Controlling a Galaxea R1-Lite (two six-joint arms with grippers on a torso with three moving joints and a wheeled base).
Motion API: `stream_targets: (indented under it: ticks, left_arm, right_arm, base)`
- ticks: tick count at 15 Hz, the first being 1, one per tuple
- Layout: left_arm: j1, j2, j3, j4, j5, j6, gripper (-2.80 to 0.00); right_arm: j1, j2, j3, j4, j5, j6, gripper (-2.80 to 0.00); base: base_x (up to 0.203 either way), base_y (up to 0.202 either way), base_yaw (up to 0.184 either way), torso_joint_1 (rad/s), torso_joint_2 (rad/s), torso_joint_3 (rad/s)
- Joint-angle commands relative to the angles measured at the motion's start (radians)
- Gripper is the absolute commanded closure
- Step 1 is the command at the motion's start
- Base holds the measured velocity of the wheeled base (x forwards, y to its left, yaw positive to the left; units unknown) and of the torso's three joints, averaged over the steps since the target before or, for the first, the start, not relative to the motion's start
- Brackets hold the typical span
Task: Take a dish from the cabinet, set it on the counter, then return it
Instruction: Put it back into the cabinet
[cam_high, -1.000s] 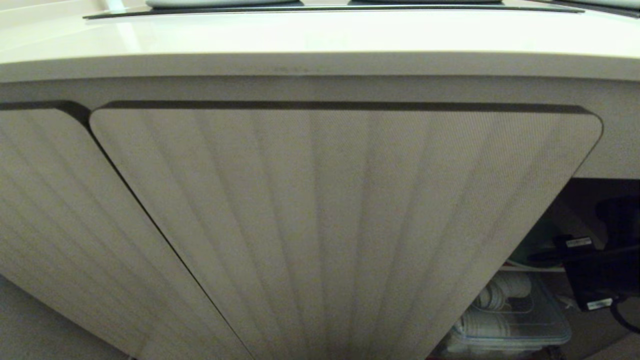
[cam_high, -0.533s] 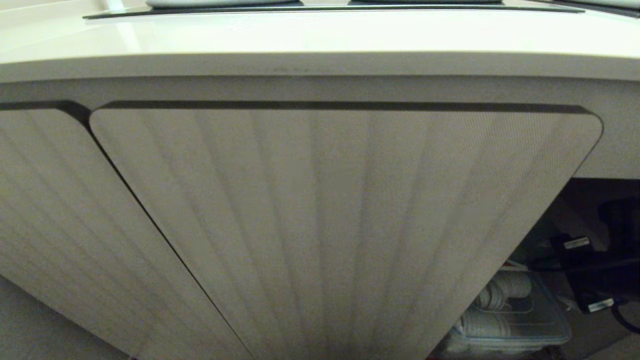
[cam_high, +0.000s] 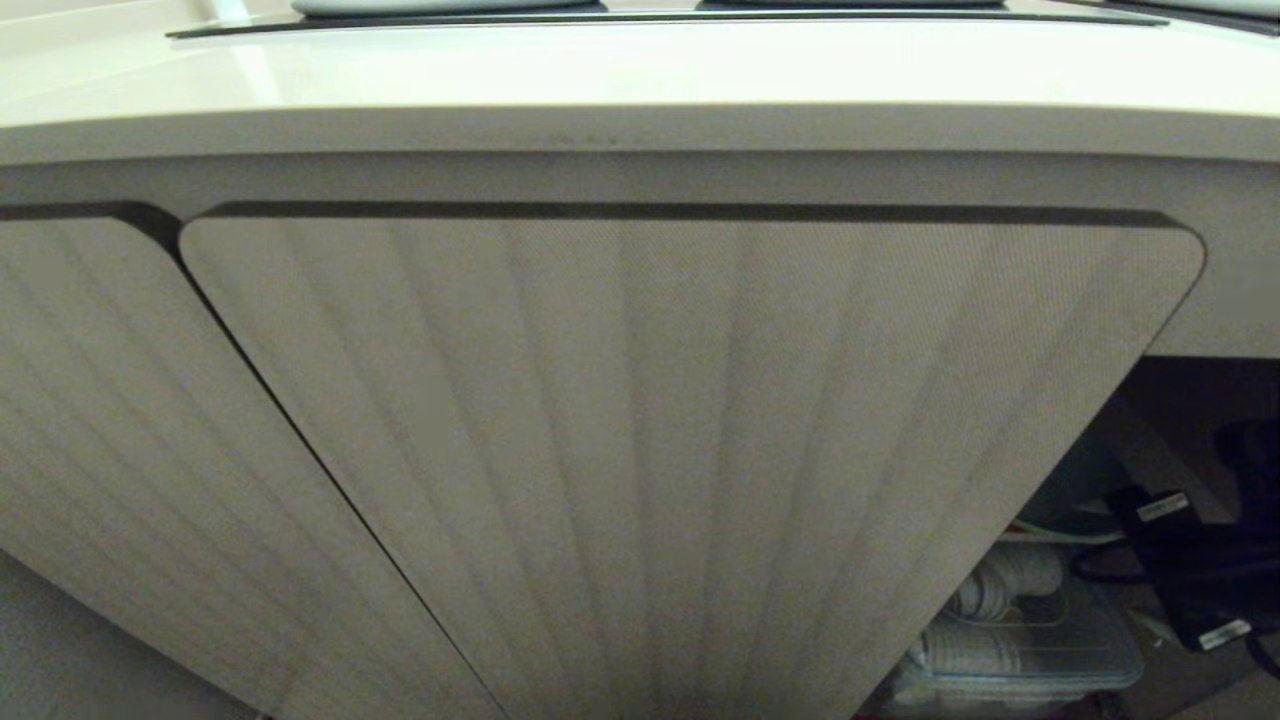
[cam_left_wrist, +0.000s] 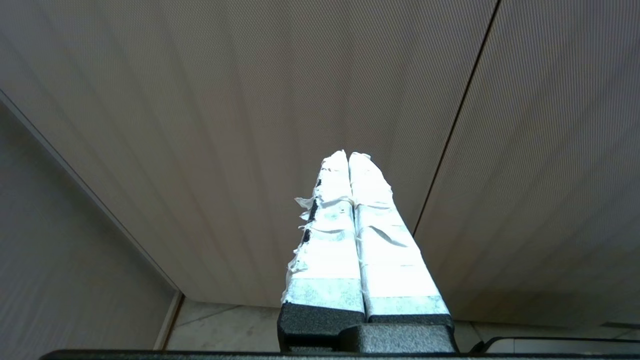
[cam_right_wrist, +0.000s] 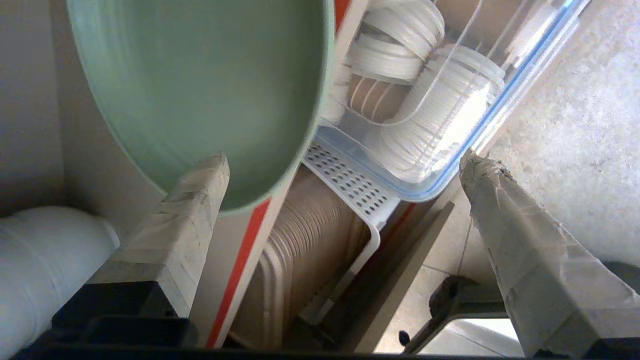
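The right gripper (cam_right_wrist: 345, 165) is standing with its jaws wide apart at the cabinet's (cam_high: 700, 450) open right end, holding nothing. The dish (cam_right_wrist: 200, 90) is lying flat on the red-edged shelf (cam_right_wrist: 245, 250) inside, its near rim just beyond one taped finger (cam_right_wrist: 185, 215); the other finger is well clear of it, out over the clear plastic box (cam_right_wrist: 450, 115) of white rings on the level below. Being round, the dish is offering no long axis, only its thin rim facing the gripper. Whether this is the fetching or the returning step cannot be told. In the head view the closed ribbed door is hiding most of the interior, and the desk (cam_high: 640, 70) is running above. The left gripper (cam_left_wrist: 348, 159), jaws pressed together, is hanging parked before the closed doors, much farther from the dish
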Motion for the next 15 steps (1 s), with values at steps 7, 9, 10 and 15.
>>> stream_targets:
  ticks: [7, 9, 10, 15]
  left_arm:
    - [0.000, 0.000, 0.000, 0.000, -0.001, 0.000, 0.00]
    - [0.000, 0.000, 0.000, 0.000, 0.000, 0.000, 0.00]
    - [0.000, 0.000, 0.000, 0.000, 0.000, -0.002, 0.00]
    - [0.000, 0.000, 0.000, 0.000, 0.000, 0.000, 0.00]
  right_arm:
    - [0.020, -0.091, 0.088, -0.004, 0.001, -0.046, -2.80]
    - [0.021, -0.120, 0.093, -0.002, 0.001, -0.054, -2.80]
    - [0.021, -0.138, 0.105, -0.002, 0.000, -0.060, -2.80]
    - [0.021, -0.244, 0.196, 0.004, 0.004, -0.193, -2.80]
  base:
    - [0.000, 0.000, 0.000, 0.000, 0.00, 0.000]
    - [0.000, 0.000, 0.000, 0.000, 0.00, 0.000]
    - [0.000, 0.000, 0.000, 0.000, 0.00, 0.000]
    - [0.000, 0.000, 0.000, 0.000, 0.00, 0.000]
